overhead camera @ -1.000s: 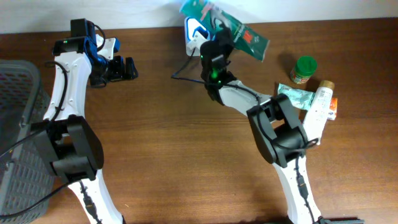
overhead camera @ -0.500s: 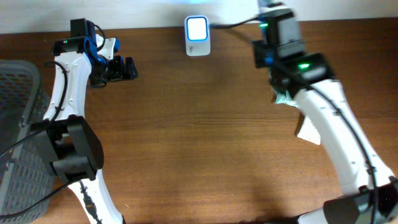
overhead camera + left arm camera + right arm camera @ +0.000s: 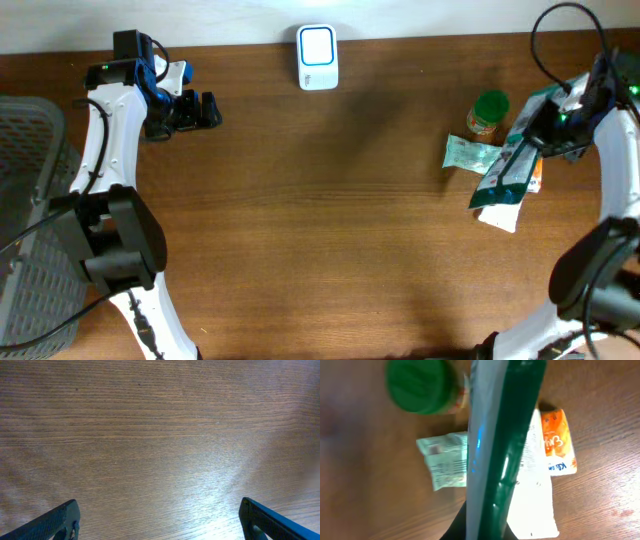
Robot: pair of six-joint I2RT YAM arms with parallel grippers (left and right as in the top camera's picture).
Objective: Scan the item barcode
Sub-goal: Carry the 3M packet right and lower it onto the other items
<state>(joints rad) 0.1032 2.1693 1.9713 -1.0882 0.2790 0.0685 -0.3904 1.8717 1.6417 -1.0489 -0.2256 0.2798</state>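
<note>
The barcode scanner (image 3: 317,57), white with a lit blue face, stands at the table's back edge. The item is a dark green packet (image 3: 508,165) with a silvery side, hanging tilted at the far right. My right gripper (image 3: 556,112) is shut on its upper end. In the right wrist view the packet (image 3: 500,435) shows edge-on, running up from my right gripper (image 3: 485,532). My left gripper (image 3: 200,110) is open over bare wood at the back left. Its dark fingertips (image 3: 60,520) sit wide apart in the left wrist view with nothing between them.
Under the held packet lie a green-lidded jar (image 3: 489,112), a pale green sachet (image 3: 468,152) and a white and orange pouch (image 3: 500,212). The right wrist view shows the same jar (image 3: 417,385), sachet (image 3: 445,457) and pouch (image 3: 540,485). A grey basket (image 3: 25,200) stands at the left edge.
My right arm has swung from the scanner at the back centre to the far right, carrying the green packet over the pile of other items. The left arm has not moved.
</note>
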